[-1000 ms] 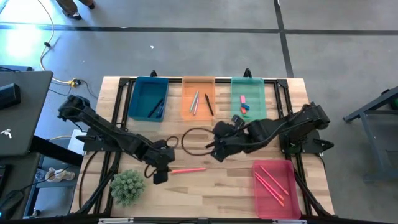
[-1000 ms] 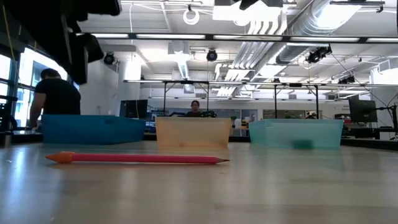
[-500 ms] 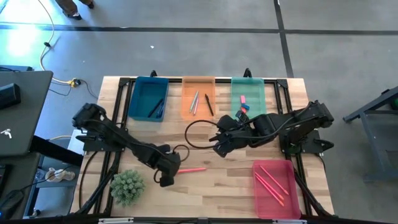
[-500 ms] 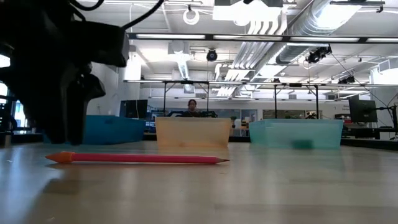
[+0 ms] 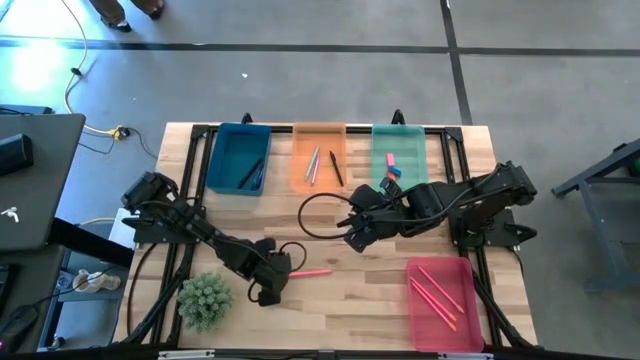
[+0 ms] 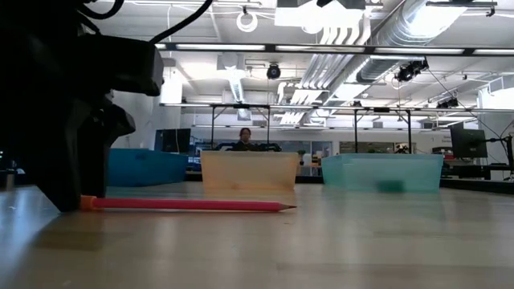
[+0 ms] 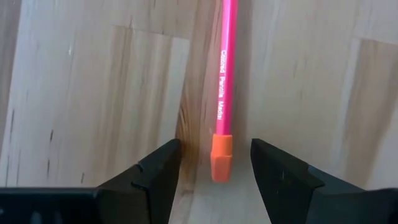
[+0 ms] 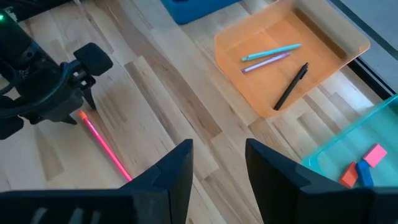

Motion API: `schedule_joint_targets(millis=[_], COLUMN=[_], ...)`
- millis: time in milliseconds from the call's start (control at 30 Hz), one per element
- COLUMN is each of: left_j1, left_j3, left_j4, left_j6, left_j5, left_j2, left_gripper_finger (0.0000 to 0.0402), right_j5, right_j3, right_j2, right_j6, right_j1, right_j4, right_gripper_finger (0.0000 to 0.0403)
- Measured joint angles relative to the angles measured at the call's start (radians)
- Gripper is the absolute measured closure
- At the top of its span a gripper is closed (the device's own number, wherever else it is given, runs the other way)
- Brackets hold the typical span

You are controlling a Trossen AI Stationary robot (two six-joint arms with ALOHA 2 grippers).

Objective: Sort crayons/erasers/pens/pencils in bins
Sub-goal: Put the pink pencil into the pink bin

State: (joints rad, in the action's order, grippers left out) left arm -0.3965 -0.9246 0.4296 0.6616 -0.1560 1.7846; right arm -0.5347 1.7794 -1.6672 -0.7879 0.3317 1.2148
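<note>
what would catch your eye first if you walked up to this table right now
The left gripper, low over the front of the table, has its open fingers on either side of the orange-capped end of a pink pencil lying on the wood. Behind it, along the far edge, sit the blue bin, orange bin and green bin, with the red-pink bin at the front right. The right gripper hovers mid-table, open.

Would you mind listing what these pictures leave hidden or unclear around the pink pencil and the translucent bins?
- Low view: the left gripper covers the orange eraser end of the pink pencil.
- Low view: the walls of the translucent blue plastic bin and the translucent orange plastic bin hide their contents.
- Low view: the red-pink plastic bin is out of the frame.
- Left wrist view: the pencil's tip lies beyond the frame.
</note>
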Motion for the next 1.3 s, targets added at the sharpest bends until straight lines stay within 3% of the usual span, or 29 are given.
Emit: schedule_joint_targets(millis=[200, 700, 967, 1300], left_j1=[-0.008, -0.018, -0.016, -0.006], left_j3=[-0.003, 0.004, 0.007, 0.009], left_j4=[0.026, -0.05, -0.07, -0.145], left_j6=[0.02, -0.047, -0.027, -0.041], left_j5=[-0.065, -0.098, -0.069, -0.052], left_j2=[0.016, 0.02, 0.013, -0.062], left_gripper_finger=[0.0236, 0.0391, 0.0394, 0.0394], right_j5=[0.0, -0.016, -0.019, 0.095], right_j3=[0.0, 0.0, 0.0, 0.0], right_j2=[0.0, 0.028, 0.118, 0.199], right_j6=[-0.001, -0.039, -0.068, -0.06], right_j1=[0.0, 0.021, 0.049, 0.158], right_j4=[-0.001, 0.041, 0.1, 0.107], right_gripper_finger=[0.0263, 0.0263, 0.0263, 0.0263])
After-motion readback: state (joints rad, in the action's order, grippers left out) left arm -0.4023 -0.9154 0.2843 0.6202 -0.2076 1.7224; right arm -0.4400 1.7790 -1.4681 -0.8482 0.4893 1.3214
